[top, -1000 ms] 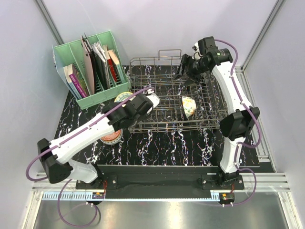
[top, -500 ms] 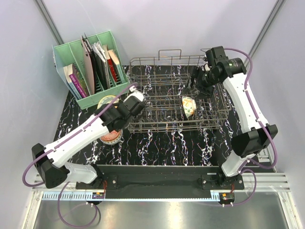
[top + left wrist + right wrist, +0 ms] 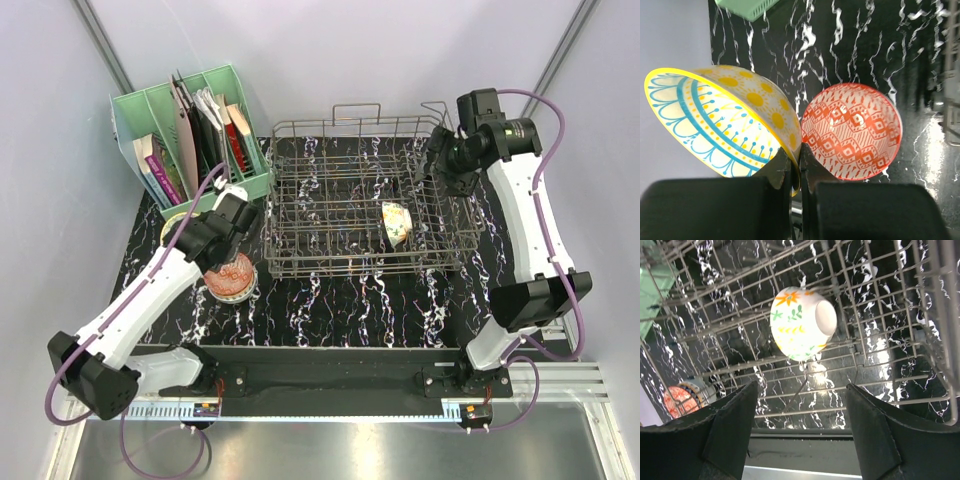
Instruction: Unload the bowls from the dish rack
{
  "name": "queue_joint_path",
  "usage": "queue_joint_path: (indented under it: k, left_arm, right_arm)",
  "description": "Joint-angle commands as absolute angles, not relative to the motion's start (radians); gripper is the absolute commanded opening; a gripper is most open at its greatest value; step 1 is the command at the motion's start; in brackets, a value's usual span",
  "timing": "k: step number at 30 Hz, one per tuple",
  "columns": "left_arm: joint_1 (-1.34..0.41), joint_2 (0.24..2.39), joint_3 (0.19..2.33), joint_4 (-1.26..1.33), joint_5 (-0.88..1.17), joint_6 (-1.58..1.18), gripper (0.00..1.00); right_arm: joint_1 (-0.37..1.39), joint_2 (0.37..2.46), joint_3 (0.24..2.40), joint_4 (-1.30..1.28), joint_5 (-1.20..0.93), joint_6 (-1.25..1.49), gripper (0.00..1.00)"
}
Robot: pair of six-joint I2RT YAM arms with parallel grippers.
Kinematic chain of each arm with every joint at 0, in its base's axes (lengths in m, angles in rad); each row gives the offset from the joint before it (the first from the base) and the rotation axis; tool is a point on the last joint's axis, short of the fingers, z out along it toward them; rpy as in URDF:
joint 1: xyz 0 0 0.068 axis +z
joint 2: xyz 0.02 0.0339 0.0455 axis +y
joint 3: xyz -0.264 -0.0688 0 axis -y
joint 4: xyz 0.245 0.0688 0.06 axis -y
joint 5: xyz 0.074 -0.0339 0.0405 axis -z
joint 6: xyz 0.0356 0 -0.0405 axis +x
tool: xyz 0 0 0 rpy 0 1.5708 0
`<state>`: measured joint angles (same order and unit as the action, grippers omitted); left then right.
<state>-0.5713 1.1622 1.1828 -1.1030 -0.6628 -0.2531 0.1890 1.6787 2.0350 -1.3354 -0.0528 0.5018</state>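
Yellow-glazed with blue loops inside, the tan-yellow bowl [image 3: 725,125] hangs tilted from the left gripper [image 3: 796,165], whose jaws are pinched tight on its rim, over the black marbled mat [image 3: 350,310] left of the dish rack [image 3: 355,268] and just beside the red-pink bowl [image 3: 852,131] standing there. Setting it down well looks to mean rolling the wrist until the foot faces the mat, lowering into the bare patch on the side away from the red-pink bowl so the rims do not knock, and letting go only once the foot rests flat. The right gripper [image 3: 801,390] hovers with its jaws spread wide and nothing between them, above the rack's right end, where the floral bowl [image 3: 800,322] lies on its side among the tines; it should probably come down with one finger either side of that bowl's rim and lift straight up, clear of the wires
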Motion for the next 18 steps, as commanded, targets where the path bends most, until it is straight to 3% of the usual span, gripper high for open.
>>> queue_joint_path:
  k: [1, 18]
  left_arm:
    - [-0.519, 1.163, 1.154, -1.042, -0.629, -0.284, 0.00]
    - [-0.269, 1.301, 1.124, -0.966, -0.446, -0.351, 0.00]
  right_arm:
    - [0.141, 1.683, 2.063, -1.310, -0.012, 0.515, 0.79]
    - [0.014, 1.770, 2.063, -1.275, -0.005, 0.517, 0.86]
